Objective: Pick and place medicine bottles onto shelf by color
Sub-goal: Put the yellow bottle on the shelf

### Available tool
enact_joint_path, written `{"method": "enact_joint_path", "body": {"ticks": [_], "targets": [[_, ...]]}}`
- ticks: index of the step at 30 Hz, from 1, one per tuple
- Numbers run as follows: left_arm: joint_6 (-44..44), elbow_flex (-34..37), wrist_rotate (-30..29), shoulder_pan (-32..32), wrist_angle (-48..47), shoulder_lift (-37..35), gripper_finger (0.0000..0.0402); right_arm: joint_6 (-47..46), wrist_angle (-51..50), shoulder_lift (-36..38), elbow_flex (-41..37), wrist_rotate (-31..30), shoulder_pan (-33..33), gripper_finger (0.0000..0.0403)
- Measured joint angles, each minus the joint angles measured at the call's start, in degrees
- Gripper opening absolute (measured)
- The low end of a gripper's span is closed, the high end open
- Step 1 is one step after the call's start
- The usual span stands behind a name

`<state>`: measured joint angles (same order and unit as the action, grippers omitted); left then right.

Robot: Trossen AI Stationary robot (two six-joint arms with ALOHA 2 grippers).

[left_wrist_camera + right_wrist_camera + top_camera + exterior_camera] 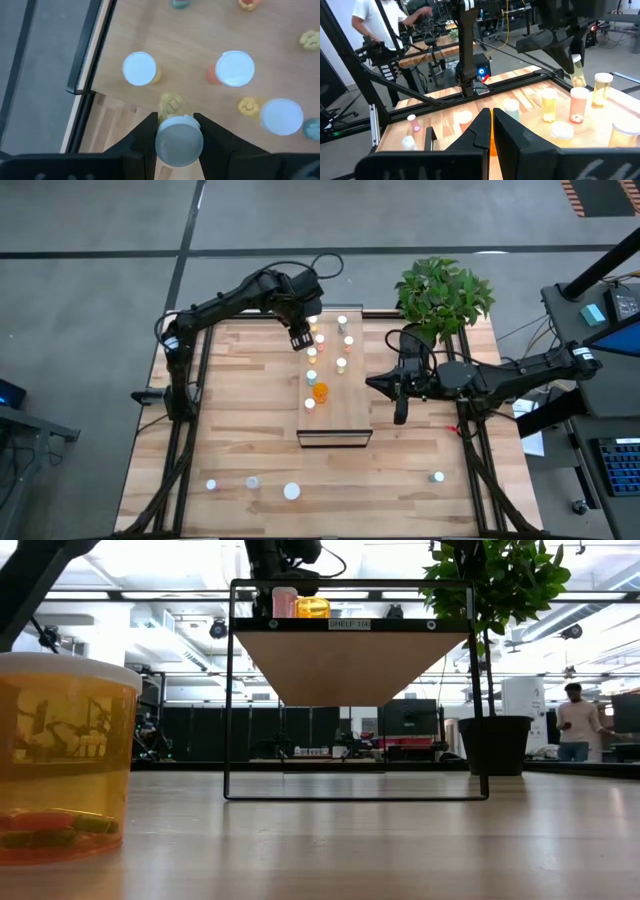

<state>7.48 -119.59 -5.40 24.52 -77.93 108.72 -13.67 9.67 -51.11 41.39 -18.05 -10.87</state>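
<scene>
The left gripper (300, 337) is up over the far left corner of the shelf (335, 415). Its two dark fingers (145, 137) are squeezed on a small bottle with a white cap (179, 141). In the left wrist view the bottle sits right between the fingers, held above the shelf board, and its body looks yellow.

The shelf is a long light-wood board with a dark frame. It stands in the middle of the wooden table (230, 430) and runs from the far edge toward the near edge. Lots of little medicine bottles stand on its far half. A yellow bottle (139, 69) stands near the shelf's left edge, and an orange bottle (231, 69) stands beside it, a bit apart. A bigger orange bottle (320, 391) stands near the middle of the shelf.

The right gripper (401, 412) is just off the right edge of the shelf, high over the table. Its fingers are closed together and hold nothing.

More bottles wait on the table. Three (250, 483) stand near the near left corner, and the one with the biggest white cap (291, 492) is closest to the middle. One more bottle (438, 477) stands near the near right corner. In the low view, a big orange bottle (62, 755) stands very close to the camera.

A green potted plant (442, 297) stands at the far right corner of the table.
</scene>
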Motion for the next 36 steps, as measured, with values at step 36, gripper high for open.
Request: {"method": "enact_joint_path", "body": {"ticks": [36], "targets": [[-1.3, 1.9, 0.5, -2.4, 1.5, 1.0, 0.0091, -0.3, 0.0, 0.0, 0.0, 0.0, 0.0, 0.0009]]}}
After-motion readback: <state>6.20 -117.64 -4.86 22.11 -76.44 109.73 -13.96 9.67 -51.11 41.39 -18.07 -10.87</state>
